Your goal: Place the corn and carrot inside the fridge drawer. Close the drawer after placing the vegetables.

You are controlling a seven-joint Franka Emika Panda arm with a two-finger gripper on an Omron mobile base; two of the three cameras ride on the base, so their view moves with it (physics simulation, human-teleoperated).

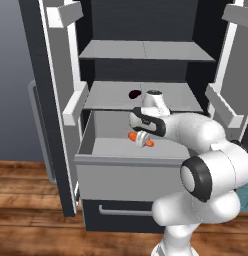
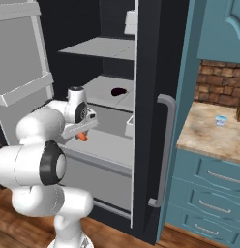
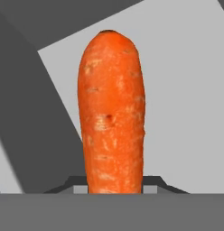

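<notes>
The gripper [image 1: 141, 138] is clamped on the carrot [image 1: 132, 136], its 2 jaws closed against the carrot's sides, and it holds the carrot above the open fridge drawer [image 1: 123, 160]; in the hand view the carrot [image 3: 113, 113] rises from between the dark fingertips over the drawer's pale grey floor. The drawer is pulled out toward the near side with its plain front panel facing the robot. On the shelf [image 1: 111, 97] just above and behind it lies a small dark object [image 1: 134, 93].
</notes>
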